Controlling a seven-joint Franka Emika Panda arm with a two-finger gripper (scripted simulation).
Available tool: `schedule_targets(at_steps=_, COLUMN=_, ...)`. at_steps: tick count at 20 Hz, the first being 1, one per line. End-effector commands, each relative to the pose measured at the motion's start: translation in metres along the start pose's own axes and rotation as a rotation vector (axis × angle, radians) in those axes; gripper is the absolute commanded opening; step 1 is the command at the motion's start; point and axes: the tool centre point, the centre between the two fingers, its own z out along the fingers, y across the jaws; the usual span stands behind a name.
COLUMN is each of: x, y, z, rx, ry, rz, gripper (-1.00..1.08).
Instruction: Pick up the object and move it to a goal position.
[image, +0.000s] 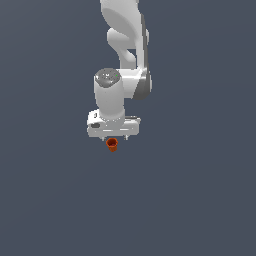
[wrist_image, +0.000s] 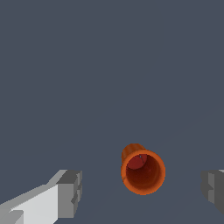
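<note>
The object is a tiny orange-red cup with a wider rim, showing just below the white hand in the exterior view. In the wrist view the object lies between the two grey fingertips, its open mouth facing the camera. My gripper is open, one fingertip on one side and the other fingertip at the frame's edge, neither touching the cup. In the exterior view my gripper points down right over the cup, with the fingers mostly hidden by the hand.
A flat dark grey surface fills both views. The white arm reaches in from the exterior view's top.
</note>
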Motion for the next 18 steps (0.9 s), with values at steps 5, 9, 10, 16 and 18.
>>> schedule_targets(at_steps=5, x=-0.022, y=0.016, z=0.037, rx=0.007, ry=-0.016, rz=-0.039, gripper=1.0)
schedule_targets(at_steps=9, x=-0.028, y=0.019, z=0.047, rx=0.009, ry=-0.021, rz=-0.049, gripper=1.0)
schedule_targets(at_steps=10, x=-0.029, y=0.02, z=0.047, rx=0.01, ry=-0.021, rz=-0.05, gripper=1.0)
schedule_targets(at_steps=16, x=-0.029, y=0.02, z=0.052, rx=0.009, ry=-0.022, rz=-0.048, gripper=1.0)
schedule_targets(at_steps=18, x=-0.029, y=0.019, z=0.059, rx=0.009, ry=-0.022, rz=-0.049, gripper=1.0)
